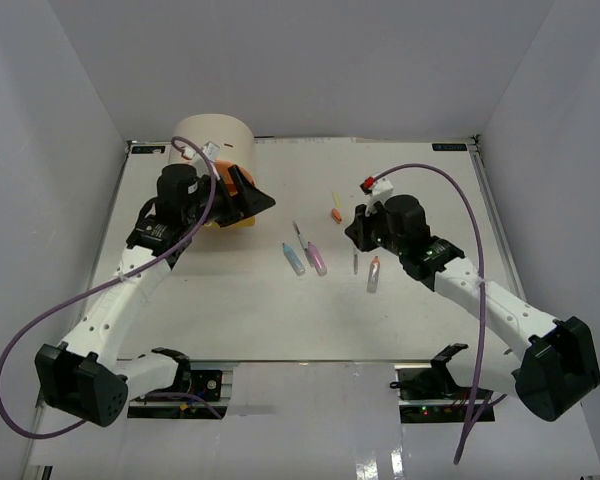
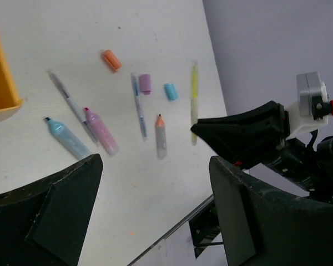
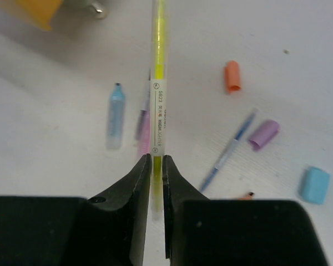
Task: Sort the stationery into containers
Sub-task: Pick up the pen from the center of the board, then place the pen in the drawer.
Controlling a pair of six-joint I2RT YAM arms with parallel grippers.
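**Top external view.** The left gripper [image 1: 248,200] is at the front of the beige cabinet [image 1: 215,135], above the yellow drawer [image 1: 227,222]. The right gripper [image 1: 357,228] is well above mid-table. A blue marker [image 1: 294,258] and a pink marker [image 1: 317,260] lie side by side at the table centre, to the left of the right gripper. A grey marker [image 1: 373,275] lies just in front of that gripper.

**Left wrist view.** The left jaws are spread wide with nothing between them. Beyond them on the table lie an orange cap [image 2: 112,60], a purple cap [image 2: 145,84], a blue cap [image 2: 170,91] and a thin blue pen [image 2: 139,108]. The purple cap lies just beside the thin blue pen. The blue cap lies between that pen and the yellow highlighter [image 2: 194,94].

**Right wrist view.** The right jaws are pressed together on the near end of the yellow highlighter. Its body runs straight ahead from the fingertips. It is held clear of the table.
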